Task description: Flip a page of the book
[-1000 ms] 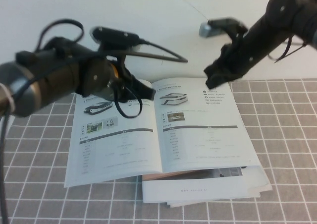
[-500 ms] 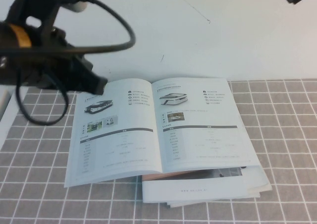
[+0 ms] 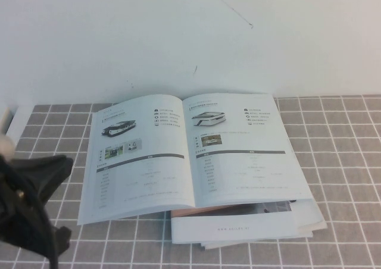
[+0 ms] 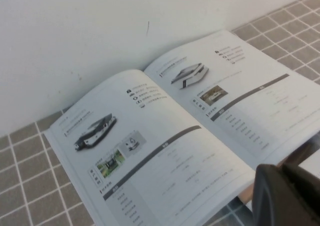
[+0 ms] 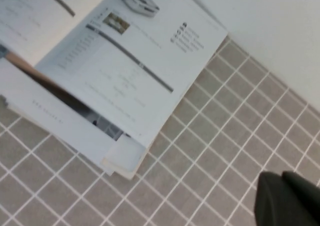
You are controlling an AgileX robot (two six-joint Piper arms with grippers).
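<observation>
The book lies open and flat on the grey tiled mat, both pages showing vehicle photos, dark header bars and tables. It also shows in the left wrist view and the right wrist view. The right-hand page lies flat, and nothing touches it. My left arm is a dark shape at the near left corner, off the book. My left gripper is shut and empty, off to the left of the book. My right gripper is shut and empty over bare mat to the right of the book; it is out of the high view.
White booklets lie stacked under the book's near right corner, also seen in the right wrist view. The grey tiled mat extends to the right. A white surface lies behind the book.
Both arms have pulled away from the book: the left arm dropped to the near left corner, and the right arm left the high view at the top right. The book has not moved.
</observation>
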